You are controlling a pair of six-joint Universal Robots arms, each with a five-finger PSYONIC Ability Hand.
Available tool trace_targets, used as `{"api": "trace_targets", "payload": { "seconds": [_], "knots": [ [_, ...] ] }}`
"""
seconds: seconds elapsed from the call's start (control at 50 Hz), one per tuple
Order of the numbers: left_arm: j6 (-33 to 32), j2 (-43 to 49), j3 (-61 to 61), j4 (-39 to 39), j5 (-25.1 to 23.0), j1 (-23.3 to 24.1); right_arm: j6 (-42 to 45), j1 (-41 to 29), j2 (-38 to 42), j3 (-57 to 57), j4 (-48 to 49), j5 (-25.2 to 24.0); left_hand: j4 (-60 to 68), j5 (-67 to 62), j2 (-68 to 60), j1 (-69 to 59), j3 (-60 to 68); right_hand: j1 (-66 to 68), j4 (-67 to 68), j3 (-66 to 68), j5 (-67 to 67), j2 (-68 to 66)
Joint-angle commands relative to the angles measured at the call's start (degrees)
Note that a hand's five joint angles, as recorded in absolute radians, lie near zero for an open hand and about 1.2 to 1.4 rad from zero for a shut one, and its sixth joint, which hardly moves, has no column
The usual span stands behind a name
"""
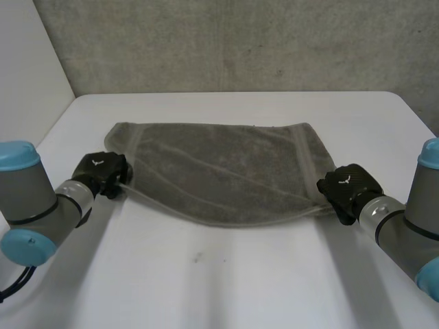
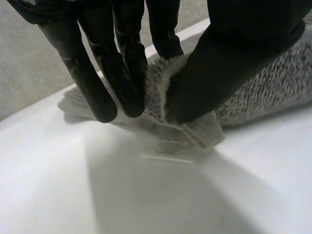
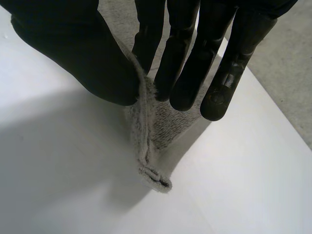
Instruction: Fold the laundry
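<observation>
A grey towel point(image 1: 219, 171) lies across the middle of the white table point(image 1: 226, 274), its near edge lifted and sagging between my two hands. My left hand point(image 1: 103, 173) pinches the towel's near left corner point(image 2: 195, 134) between its thumb point(image 2: 229, 63) and fingers point(image 2: 122, 73). My right hand point(image 1: 346, 188) pinches the near right corner point(image 3: 151, 156) between thumb point(image 3: 87, 58) and fingers point(image 3: 180, 73); the corner's tip hangs just above the table.
A grey concrete wall point(image 1: 233, 41) rises behind the table's far edge, and a white panel point(image 1: 27, 75) stands at the left. Bare tabletop stretches in front of the towel.
</observation>
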State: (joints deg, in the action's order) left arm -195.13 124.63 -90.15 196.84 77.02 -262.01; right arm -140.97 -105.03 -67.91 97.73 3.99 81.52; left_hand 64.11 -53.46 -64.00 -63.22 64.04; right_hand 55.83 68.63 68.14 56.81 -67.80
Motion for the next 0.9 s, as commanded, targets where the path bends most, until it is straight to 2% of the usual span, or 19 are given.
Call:
{"api": "trace_targets", "payload": {
  "seconds": [0.02, 0.08, 0.14, 0.18, 0.2, 0.24, 0.26, 0.28, 0.3, 0.32, 0.34, 0.36, 0.4, 0.48, 0.56, 0.64, 0.74, 0.78, 0.9],
  "knots": [
    [-0.34, -7.56, -2.05, -0.67, 0.94, -0.78, 0.08, 0.09, -0.82, -0.79, -0.03, 0.22, 15.89, -16.54, -16.0, -16.78, 15.96, 24.17, 11.37, 11.86, 13.19, -12.2],
    [-1.48, -13.89, -7.32, -0.84, 0.32, -1.13, 0.61, 0.0, -1.34, -0.7, -0.47, 0.22, 15.89, -16.54, -16.0, -16.78, 15.96, 24.17, 11.37, 11.86, 13.19, -12.2],
    [-5.7, -20.39, -13.04, -1.9, 0.23, -1.83, 1.14, 0.0, -2.58, -0.53, -1.26, 0.31, 15.89, -16.54, -16.0, -16.78, 15.96, 24.17, 11.37, 11.86, 13.19, -12.2],
    [-14.1, -27.04, -17.67, -6.44, 0.23, -2.88, 2.36, 0.18, -6.07, -0.61, -4.23, 0.05, 15.89, -16.54, -16.0, -16.78, 15.96, 24.17, 11.37, 11.86, 13.19, -12.2],
    [-14.14, -27.07, -17.69, -6.47, 0.23, -2.89, 2.37, 0.18, -6.09, -0.61, -4.25, 0.05, 15.89, -16.54, -16.0, -16.78, 15.96, 24.17, 11.37, 11.86, 13.19, -12.2],
    [-24.37, -32.32, -21.72, -13.9, 0.32, -4.64, 5.25, 0.18, -9.77, -0.7, -9.76, 0.05, 15.89, -16.54, -16.0, -16.78, 15.96, 24.17, 11.37, 11.86, 13.19, -12.2],
    [-24.42, -32.35, -21.74, -13.94, 0.32, -4.65, 5.27, 0.18, -9.78, -0.7, -9.79, 0.05, 15.89, -16.54, -16.0, -16.78, 15.96, 24.17, 11.37, 11.86, 13.19, -12.2],
    [-29.73, -34.43, -23.48, -18.38, 0.32, -5.6, 7.79, 0.18, -11.7, -0.53, -13.44, 0.05, 15.89, -16.54, -16.0, -16.78, 15.96, 24.17, 11.37, 11.86, 13.19, -12.2],
    [-29.79, -34.46, -23.49, -18.42, 0.32, -5.61, 11.21, 0.27, -13.81, -0.09, -17.92, 0.05, 15.89, -16.54, -16.0, -16.78, 15.96, 24.17, 11.37, 11.86, 13.19, -12.2],
    [-34.83, -36.37, -24.97, -23.21, 0.32, -6.4, 11.25, 0.27, -13.83, -0.09, -17.96, 0.05, 15.89, -16.54, -16.0, -16.78, 15.96, 24.17, 11.37, 11.86, 13.19, -12.2],
    [-38.89, -38.39, -26.21, -27.61, 0.23, -7.19, 14.81, 0.79, -15.83, 0.52, -22.75, 0.13, 15.89, -16.54, -16.0, -16.78, 15.96, 24.17, 11.37, 11.86, 13.19, -12.2],
    [-38.93, -38.41, -26.22, -27.65, 0.23, -7.19, 14.85, 0.79, -15.85, 0.53, -22.8, 0.13, 15.89, -16.54, -16.0, -16.78, 15.96, 24.17, 11.37, 11.86, 13.19, -12.2],
    [-44.44, -42.09, -28.23, -34.48, -0.29, -8.51, 21.67, 2.8, -19.52, 3.33, -31.72, 0.14, 15.89, -16.54, -16.0, -16.78, 15.96, 24.17, 11.37, 11.86, 13.19, -12.2],
    [-44.64, -44.04, -28.94, -35.3, -2.49, -8.42, 25.04, 3.87, -22.53, 4.4, -35.01, -0.48, 15.89, -16.54, -16.0, -16.78, 15.96, 24.17, 11.37, 11.86, 13.19, -12.2],
    [-44.2, -44.21, -28.33, -32.15, -6.87, -8.42, 23.91, 3.87, -23.41, 4.31, -30.37, -1.27, 15.89, -16.54, -16.0, -16.78, 15.96, 24.17, 11.37, 11.86, 13.19, -12.2],
    [-43.58, -42.98, -27.54, -27.74, -8.12, -8.25, 22.41, 3.7, -22.53, 4.13, -26.22, -1.36, 15.89, -16.54, -16.0, -16.78, 15.96, 24.17, 11.37, 11.86, 13.19, -12.2],
    [-41.48, -34.37, -24.9, -18.6, -7.85, -7.02, 19.68, 2.46, -15.5, 1.15, -18.93, -0.74, 15.89, -16.54, -16.0, -16.78, 15.96, 24.17, 11.37, 11.86, 13.19, -12.2],
    [-39.73, -27.81, -21.4, -14.4, -7.24, -5.88, 16.8, 0.19, -9.29, -3.14, -13.94, 0.65, 15.89, -16.54, -16.0, -16.78, 15.96, 24.17, 11.37, 11.86, 13.19, -12.2],
    [-38.05, -18.02, -14.27, -11.92, -5.83, -5.17, 13.36, -3.42, -1.61, -9.75, -6.27, 4.18, 15.89, -16.54, -16.0, -16.78, 15.96, 24.17, 11.37, 11.86, 13.19, -12.2]
  ]
}}
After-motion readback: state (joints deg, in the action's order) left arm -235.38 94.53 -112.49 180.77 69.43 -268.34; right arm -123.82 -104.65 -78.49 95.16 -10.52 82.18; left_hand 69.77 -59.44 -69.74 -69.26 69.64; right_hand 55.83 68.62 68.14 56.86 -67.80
